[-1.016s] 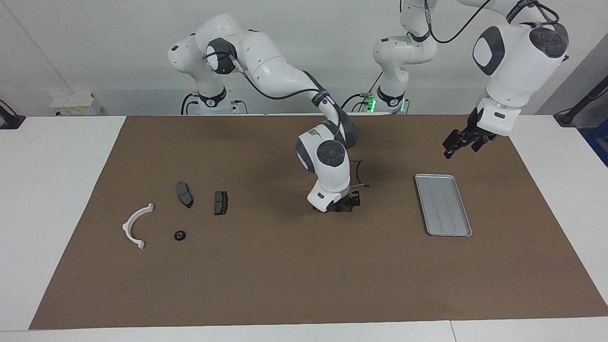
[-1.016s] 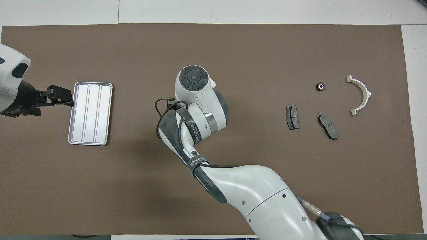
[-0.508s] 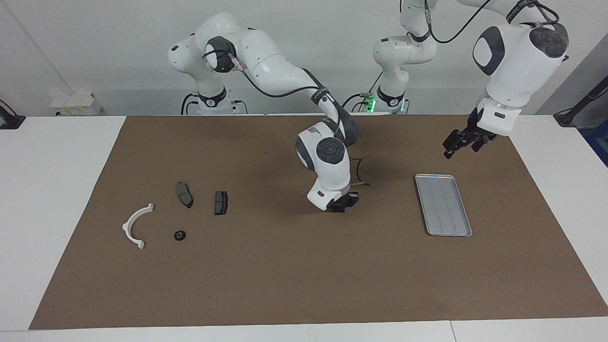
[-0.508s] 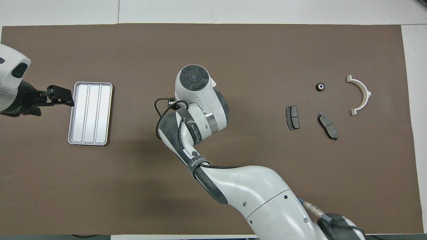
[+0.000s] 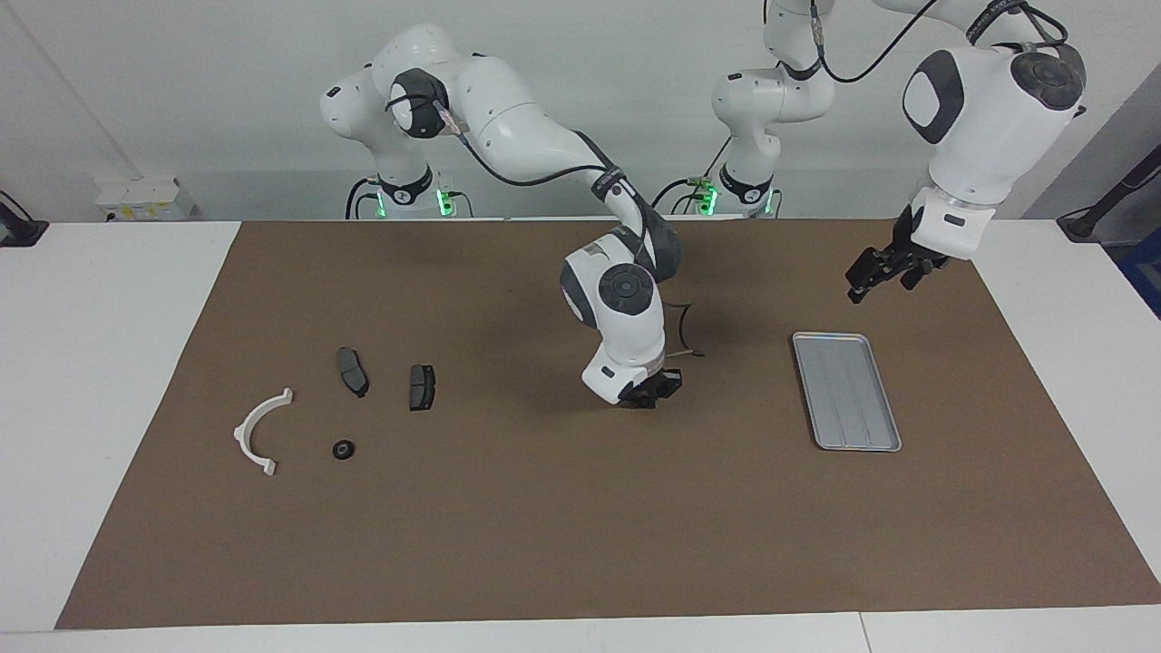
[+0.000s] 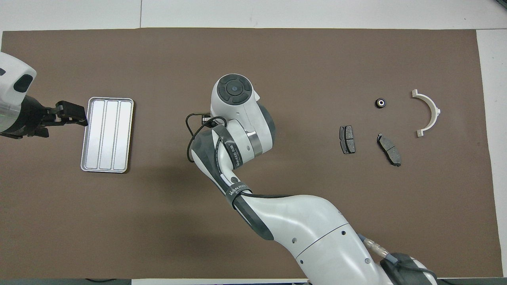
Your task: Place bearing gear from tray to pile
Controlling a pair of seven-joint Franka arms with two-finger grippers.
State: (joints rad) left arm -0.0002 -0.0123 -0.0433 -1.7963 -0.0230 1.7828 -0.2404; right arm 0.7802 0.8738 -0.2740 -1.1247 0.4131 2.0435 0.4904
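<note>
Tray (image 5: 846,390): you see it lying flat on the brown mat (image 5: 544,526), toward the left arm's end of the table. Nothing lies in it.
Bearing gear (image 5: 343,449): you find this small black ring with a pale middle down on the mat at the right arm's end — it sits with the pile, not in the tray.
Pile: the white arc bracket (image 5: 258,432) lies just beside the bearing gear, closer to the table's end. The two dark plates (image 5: 352,371) (image 5: 422,386) lie nearer to the robots than the gear, and none of the parts touch.
Right gripper (image 5: 655,391): you see it low over the bare mat in the middle of the table, between the pile and the tray. Its fingers are partly closed and they hold nothing. In the overhead view the arm's own wrist hides it.
Left gripper (image 5: 873,275): it hangs in the air above the mat by the tray — this arm waits. Its fingers are spread apart and hold nothing.
</note>
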